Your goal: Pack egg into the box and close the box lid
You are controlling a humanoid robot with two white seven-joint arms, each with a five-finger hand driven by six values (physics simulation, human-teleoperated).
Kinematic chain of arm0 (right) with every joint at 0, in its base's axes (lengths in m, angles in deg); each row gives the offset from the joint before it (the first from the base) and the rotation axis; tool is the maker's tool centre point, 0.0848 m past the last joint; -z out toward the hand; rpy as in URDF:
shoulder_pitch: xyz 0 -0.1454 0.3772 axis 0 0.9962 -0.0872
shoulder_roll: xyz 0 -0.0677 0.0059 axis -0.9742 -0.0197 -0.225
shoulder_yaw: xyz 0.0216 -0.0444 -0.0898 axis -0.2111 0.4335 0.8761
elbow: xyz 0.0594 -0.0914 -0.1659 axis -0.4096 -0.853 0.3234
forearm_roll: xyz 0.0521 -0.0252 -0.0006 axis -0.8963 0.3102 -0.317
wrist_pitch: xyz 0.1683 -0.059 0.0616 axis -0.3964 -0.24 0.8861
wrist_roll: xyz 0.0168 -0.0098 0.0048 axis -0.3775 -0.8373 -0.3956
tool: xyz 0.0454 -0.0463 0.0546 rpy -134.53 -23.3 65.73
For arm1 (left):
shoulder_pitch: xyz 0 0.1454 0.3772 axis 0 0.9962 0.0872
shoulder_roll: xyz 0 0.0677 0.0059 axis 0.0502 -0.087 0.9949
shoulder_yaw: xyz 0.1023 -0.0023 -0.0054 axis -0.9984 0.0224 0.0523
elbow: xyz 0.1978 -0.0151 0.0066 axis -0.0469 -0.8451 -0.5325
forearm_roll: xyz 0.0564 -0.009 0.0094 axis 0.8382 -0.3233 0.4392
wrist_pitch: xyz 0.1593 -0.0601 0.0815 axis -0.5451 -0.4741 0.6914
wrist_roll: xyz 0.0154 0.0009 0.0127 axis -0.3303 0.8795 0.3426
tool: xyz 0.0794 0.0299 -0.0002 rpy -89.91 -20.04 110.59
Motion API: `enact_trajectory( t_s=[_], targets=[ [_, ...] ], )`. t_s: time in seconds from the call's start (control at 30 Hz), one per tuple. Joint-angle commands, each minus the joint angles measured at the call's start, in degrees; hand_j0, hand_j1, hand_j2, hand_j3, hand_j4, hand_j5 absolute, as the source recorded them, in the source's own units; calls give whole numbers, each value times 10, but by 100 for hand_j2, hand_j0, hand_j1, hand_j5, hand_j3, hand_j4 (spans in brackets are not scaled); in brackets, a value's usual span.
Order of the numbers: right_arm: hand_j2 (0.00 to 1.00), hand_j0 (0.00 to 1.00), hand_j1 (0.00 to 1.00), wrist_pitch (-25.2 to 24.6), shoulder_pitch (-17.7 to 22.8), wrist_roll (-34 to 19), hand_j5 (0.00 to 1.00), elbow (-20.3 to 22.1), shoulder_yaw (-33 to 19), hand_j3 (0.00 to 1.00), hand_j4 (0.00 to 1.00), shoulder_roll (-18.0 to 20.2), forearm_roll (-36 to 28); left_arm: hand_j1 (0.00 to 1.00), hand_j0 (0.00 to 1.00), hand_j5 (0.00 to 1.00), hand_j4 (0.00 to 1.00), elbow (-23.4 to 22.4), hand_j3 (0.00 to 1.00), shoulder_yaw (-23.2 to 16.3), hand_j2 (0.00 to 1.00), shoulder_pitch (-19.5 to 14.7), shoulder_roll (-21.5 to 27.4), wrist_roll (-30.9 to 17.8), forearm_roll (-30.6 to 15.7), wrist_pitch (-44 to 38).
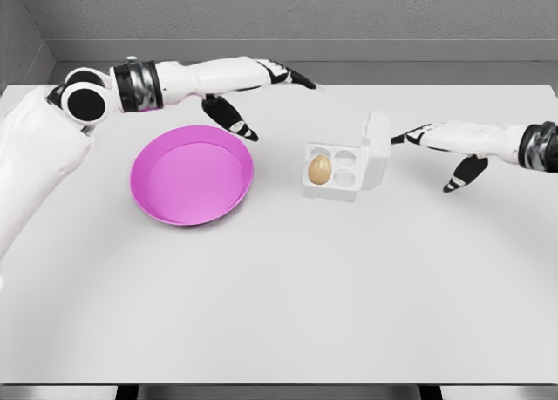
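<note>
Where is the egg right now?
The egg sits in the front-left cup of the open white box, right of the pink plate, near the table's centre.

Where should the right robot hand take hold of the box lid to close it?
On the lid, at its free upper edge, coming from the right: it stands upright on the box's right side, facing the right robot hand, so pushing left probably folds it over the egg.

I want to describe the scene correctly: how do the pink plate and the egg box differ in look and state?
The pink plate is round, shallow and magenta; the egg box is white and squarish with four cups. The plate holds nothing, while the box holds one brown egg in its near left cup. The plate has no lid; the box's lid stands open on its right side. Both rest on the white table, untouched by either robot hand.
</note>
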Motion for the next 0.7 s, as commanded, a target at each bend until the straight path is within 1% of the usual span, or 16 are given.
enact_trajectory(
  t_s=[0.0, 0.07, 0.13, 0.17, 0.2, 0.27, 0.33, 0.37, 0.43, 0.47, 0.53, 0.6, 0.67],
  targets=[
    [100, 100, 100, -1, -1, 0, 100, 18, -1, 100, 100, 0, -4, 100, 100, 100, 100, 33, 100, 1, 100, 0, 48, 0, -41, -2],
    [100, 100, 100, -1, -4, 0, 100, 37, -1, 100, 100, 1, -4, 100, 100, 100, 100, 86, 100, 1, 100, 24, 96, 0, -54, -2],
    [100, 100, 100, -1, -8, 0, 100, 52, -1, 100, 100, 0, -4, 100, 100, 100, 100, 92, 100, 0, 100, 42, 131, 0, -66, -2],
    [100, 100, 100, -1, -9, 0, 100, 61, -1, 100, 100, 0, -5, 100, 100, 100, 100, 92, 100, 1, 100, 54, 160, 0, -69, -2],
    [100, 100, 100, -1, -9, 0, 100, 68, -1, 100, 100, -3, -5, 100, 100, 100, 100, 93, 100, 1, 100, 57, 178, 0, -71, -2],
    [100, 100, 100, -1, -9, 0, 100, 73, 1, 100, 100, -20, -5, 100, 100, 100, 100, 95, 100, 1, 100, 76, 206, 0, -70, -2],
    [100, 100, 100, -1, -14, 0, 100, 73, 18, 100, 100, -38, -5, 100, 100, 100, 100, 96, 100, 2, 100, 84, 208, 0, -70, -2],
    [100, 100, 100, -1, -20, 0, 100, 72, 17, 100, 100, -37, -5, 100, 100, 100, 100, 96, 100, 2, 100, 85, 208, 0, -69, -2],
    [100, 100, 100, -1, -33, 0, 100, 70, 10, 100, 100, -28, -5, 100, 100, 100, 100, 95, 100, 1, 100, 86, 209, 0, -69, -2],
    [100, 100, 100, -1, -34, 0, 100, 70, 9, 100, 100, -16, -5, 100, 100, 100, 100, 95, 100, 1, 100, 85, 214, 0, -69, -2],
    [100, 100, 100, -1, -28, 0, 100, 68, -26, 100, 100, 8, -6, 100, 100, 100, 100, 94, 100, 1, 100, 85, 215, 0, -69, -2],
    [100, 100, 100, 0, -24, 0, 100, 63, -40, 100, 100, 34, -6, 100, 100, 100, 100, 93, 100, 1, 100, 85, 215, 0, -69, -2],
    [100, 100, 100, 0, -22, 0, 100, 49, -42, 100, 100, 36, -7, 100, 100, 100, 100, 93, 100, 2, 100, 85, 215, 0, -71, -2]
  ],
)
